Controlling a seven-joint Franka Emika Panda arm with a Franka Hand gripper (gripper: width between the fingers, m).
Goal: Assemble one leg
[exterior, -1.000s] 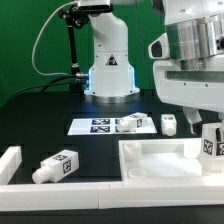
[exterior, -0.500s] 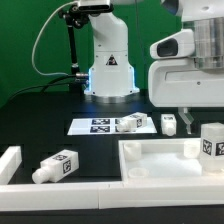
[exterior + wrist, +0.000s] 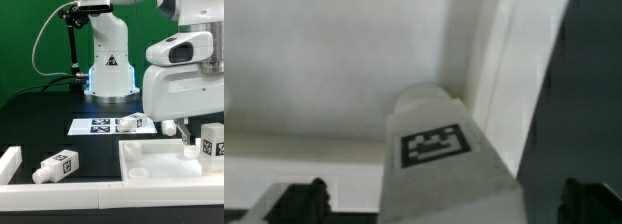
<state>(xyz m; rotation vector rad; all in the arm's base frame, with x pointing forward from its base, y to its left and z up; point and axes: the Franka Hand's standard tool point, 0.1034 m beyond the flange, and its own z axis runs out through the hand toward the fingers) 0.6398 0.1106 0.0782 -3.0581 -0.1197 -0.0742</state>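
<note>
A leg [image 3: 210, 140], a stubby white peg with a tag sticker, stands upright in the near right corner of the large white tray-like part [image 3: 160, 168] on the exterior view's right. In the wrist view the same leg [image 3: 441, 150] rises between my two dark fingertips [image 3: 299, 200], which stand wide apart and do not touch it. My gripper [image 3: 191, 133] is open and empty, around the leg. Three more legs lie loose: one by the front bar [image 3: 57, 166], one on the marker board [image 3: 131, 123], one next to it [image 3: 170, 126].
The marker board [image 3: 98, 126] lies in front of the robot base [image 3: 108, 70]. A long white bar [image 3: 60, 191] runs along the front, with a short white block [image 3: 10, 160] at its left end. The upright leg hides part of the tray's right side.
My gripper has let go of the upright leg and turned in place. The leg stays standing in the tray's corner. The other parts have not moved.
</note>
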